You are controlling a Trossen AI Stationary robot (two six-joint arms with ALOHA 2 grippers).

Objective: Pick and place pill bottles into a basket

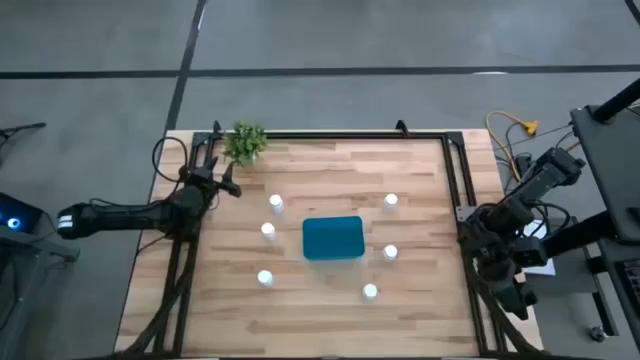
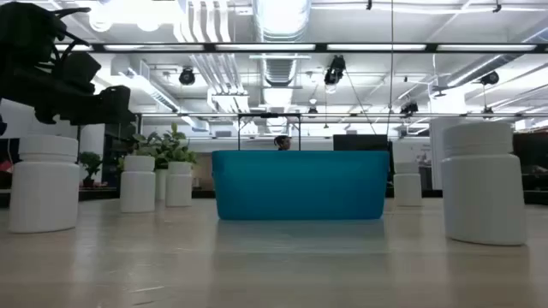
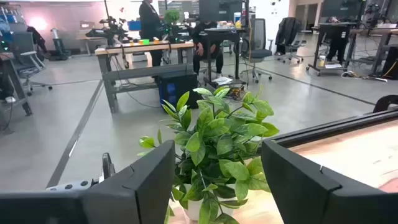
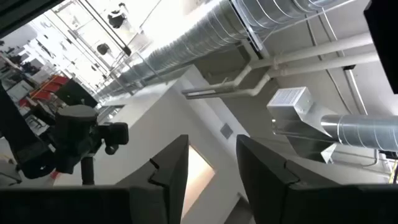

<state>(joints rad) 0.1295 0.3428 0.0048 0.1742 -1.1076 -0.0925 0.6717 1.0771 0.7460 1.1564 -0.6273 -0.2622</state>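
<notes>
- The basket [image 1: 333, 238] is placed near the middle of the wooden table [image 1: 320, 320], and nothing can be seen inside it from above.
- Six pill bottles are standing upright on the table around the basket, all outside of it.
- On the left-arm side, one bottle [image 1: 276, 203] is found toward the far edge, a second [image 1: 268, 231] is just beside the basket's short side, and a third [image 1: 264, 277] is nearer to the front edge.
- On the right-arm side, one bottle [image 1: 390, 201] is seen toward the far edge, one [image 1: 390, 253] is close to the basket's corner, and one [image 1: 369, 292] is standing in front of the basket.
- In the low view, the basket [image 2: 300, 185] is seen in the centre, with bottles on both sides of it.
- A small green plant [image 1: 246, 142] is placed at the far left corner of the table.
- The left gripper [image 1: 222, 178] is held over the table's left edge, near the plant; its fingers [image 3: 134, 186] are spread apart, and nothing is held between them.
- The right gripper [image 4: 210, 163] is parked off the table's right edge and is pointed up at the ceiling; its fingers are parted with a narrow gap, and nothing is between them.
</notes>
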